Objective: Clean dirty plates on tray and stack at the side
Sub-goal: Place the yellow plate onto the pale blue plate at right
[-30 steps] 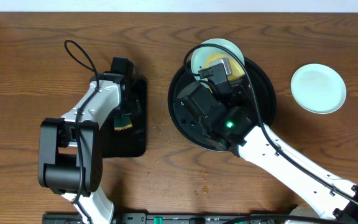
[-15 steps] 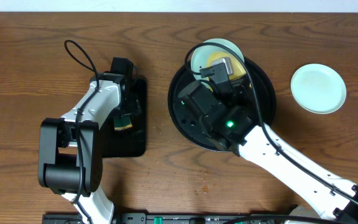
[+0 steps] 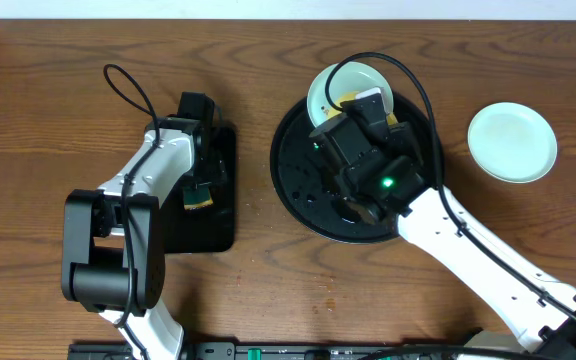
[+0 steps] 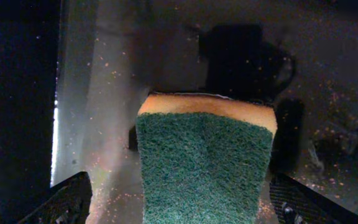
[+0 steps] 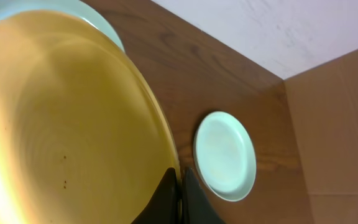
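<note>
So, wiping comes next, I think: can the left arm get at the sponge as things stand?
Probably yes. The left gripper hangs open right over the sponge on the rectangular tray, with a finger on either side, and nothing lies between them.

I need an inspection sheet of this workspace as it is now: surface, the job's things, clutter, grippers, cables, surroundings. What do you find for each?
Surface: brown wooden table.
Job's things: yellow plate tilted over the round black tray, a few dark specks on it; one mint plate behind it at the tray's far rim; second mint plate on the table, right of the tray.
Clutter: sponge, green scouring face up, on the rectangular black tray.
Grippers: right gripper shut on the yellow plate's rim; left gripper open, sponge between its fingers.
Cables: left arm's black cable and right arm's black cable, each looping free.
Surroundings: white wall; cardboard beside the table.
</note>
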